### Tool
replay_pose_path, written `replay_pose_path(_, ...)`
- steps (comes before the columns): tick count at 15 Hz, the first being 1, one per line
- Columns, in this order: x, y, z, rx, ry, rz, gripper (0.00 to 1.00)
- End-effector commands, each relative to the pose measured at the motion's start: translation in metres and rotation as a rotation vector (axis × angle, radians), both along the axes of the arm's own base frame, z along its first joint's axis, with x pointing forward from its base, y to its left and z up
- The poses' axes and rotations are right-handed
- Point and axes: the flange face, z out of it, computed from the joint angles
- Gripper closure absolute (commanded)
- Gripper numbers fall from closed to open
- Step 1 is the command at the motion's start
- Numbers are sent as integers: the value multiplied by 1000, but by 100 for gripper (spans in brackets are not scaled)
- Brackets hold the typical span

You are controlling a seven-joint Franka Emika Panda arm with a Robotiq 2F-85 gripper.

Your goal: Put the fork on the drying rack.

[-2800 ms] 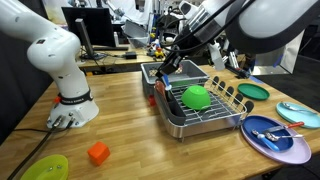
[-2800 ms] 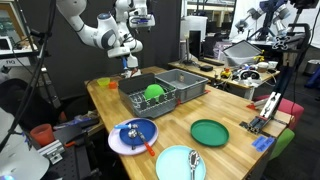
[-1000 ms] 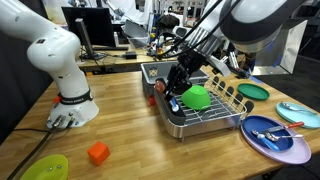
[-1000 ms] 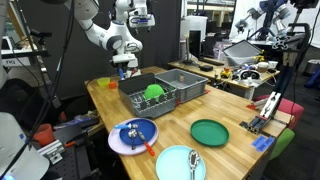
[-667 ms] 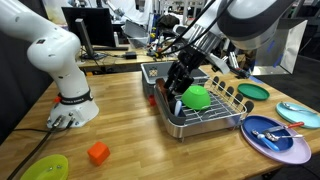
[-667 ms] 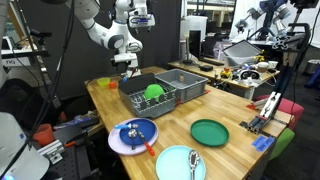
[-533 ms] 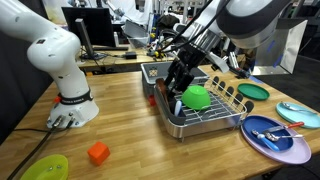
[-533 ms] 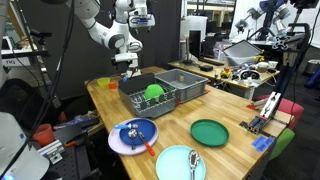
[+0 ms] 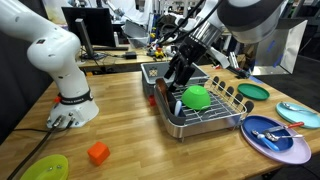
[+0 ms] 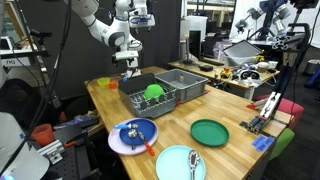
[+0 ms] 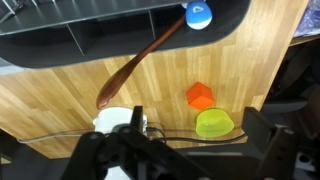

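Note:
The drying rack (image 9: 205, 112) is a silver wire rack on a steel tray and holds a green bowl (image 9: 196, 97); both exterior views show it (image 10: 140, 98). My gripper (image 9: 178, 82) hovers over the rack's end, also seen from farther off (image 10: 128, 68). In the wrist view the gripper (image 11: 195, 140) is open, with dark fingers (image 11: 262, 140) wide apart and nothing between them. The brown utensil is a wooden spoon, beside the fork's blue end. It slants from the rack's rim (image 11: 100, 35) out over the wooden table, free of the fingers. I can make it out in the first exterior view.
A dark grey bin (image 9: 160, 70) stands behind the rack. A blue plate (image 9: 275, 138) with utensils, a green plate (image 9: 252, 91), an orange cube (image 9: 98, 153) and a yellow-green dish (image 9: 45, 168) lie on the table. The white robot base (image 9: 68, 105) stands nearby.
The jaws have gone from shut on the fork to wide open, letting it go. The gripper has dipped slightly over the rack's end.

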Motion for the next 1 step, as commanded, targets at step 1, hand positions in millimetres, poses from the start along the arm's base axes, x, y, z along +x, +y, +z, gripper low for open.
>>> replay_pose_path(1,0,1,0,0,0,-1,0)
